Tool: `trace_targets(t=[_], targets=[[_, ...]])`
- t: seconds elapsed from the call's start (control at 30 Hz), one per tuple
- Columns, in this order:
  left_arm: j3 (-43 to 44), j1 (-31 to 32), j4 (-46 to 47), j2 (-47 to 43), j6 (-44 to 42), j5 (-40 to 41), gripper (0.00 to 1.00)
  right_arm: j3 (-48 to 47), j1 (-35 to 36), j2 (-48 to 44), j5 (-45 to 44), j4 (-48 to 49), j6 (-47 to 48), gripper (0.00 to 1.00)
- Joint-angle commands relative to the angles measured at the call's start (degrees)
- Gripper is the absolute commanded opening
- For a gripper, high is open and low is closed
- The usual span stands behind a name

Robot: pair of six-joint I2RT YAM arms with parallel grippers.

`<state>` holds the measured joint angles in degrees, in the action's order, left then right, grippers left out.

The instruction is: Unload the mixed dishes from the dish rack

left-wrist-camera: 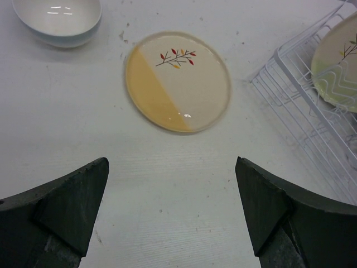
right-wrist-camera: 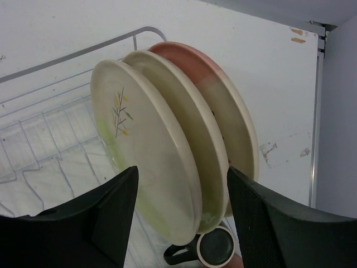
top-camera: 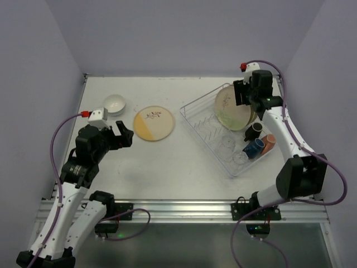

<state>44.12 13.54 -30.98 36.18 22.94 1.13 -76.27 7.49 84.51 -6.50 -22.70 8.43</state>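
The dish rack (top-camera: 192, 120) stands at the right of the table. Three plates stand on edge in it: a green-tinted one (right-wrist-camera: 145, 151) in front, a cream one (right-wrist-camera: 189, 128) behind it, and a pink one (right-wrist-camera: 223, 106) at the back. My right gripper (right-wrist-camera: 181, 170) is open, its fingers either side of the two front plates; I cannot tell whether they touch. A dark cup (right-wrist-camera: 215, 248) lies below the plates. A yellow-half plate (top-camera: 154, 123) and a white bowl (top-camera: 114, 104) sit on the table. My left gripper (left-wrist-camera: 172, 209) hovers open and empty near the yellow plate (left-wrist-camera: 178, 81).
The rack's near end holds a blue cup (top-camera: 254, 148), a salmon cup (top-camera: 269, 141) and two clear glasses (top-camera: 228, 142). Grey walls close in the table at the back and on both sides. The rack's wire edge (left-wrist-camera: 295, 95) lies right of the left gripper.
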Motion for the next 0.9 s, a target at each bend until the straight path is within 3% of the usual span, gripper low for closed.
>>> trace_targets(t=[0.0, 0.13, 0.43, 0.67, 0.87], targets=[[-0.3, 0.3, 1.9, -0.2, -1.4, 0.1, 1.00, -3.3, -0.1, 3.2, -0.1, 0.4, 2.9, 0.66], [-0.4, 0.3, 1.8, -0.8, -1.4, 0.3, 1.00, -3.6, -0.1, 5.4, 1.1, -0.7, 2.8, 0.57], [-0.5, 0.3, 2.0, -0.1, -1.6, -0.4, 1.00, -4.1, -0.1, 7.3, -0.6, 0.6, 2.3, 0.55], [-0.7, 0.3, 2.1, -0.9, -1.4, -0.2, 1.00, -8.4, -1.5, 11.6, 12.4, -9.0, 4.3, 0.48], [-0.7, 0.5, 1.9, -1.0, -1.3, -0.2, 1.00, -8.6, -1.5, 10.4, 14.9, -10.1, 3.8, 0.39]])
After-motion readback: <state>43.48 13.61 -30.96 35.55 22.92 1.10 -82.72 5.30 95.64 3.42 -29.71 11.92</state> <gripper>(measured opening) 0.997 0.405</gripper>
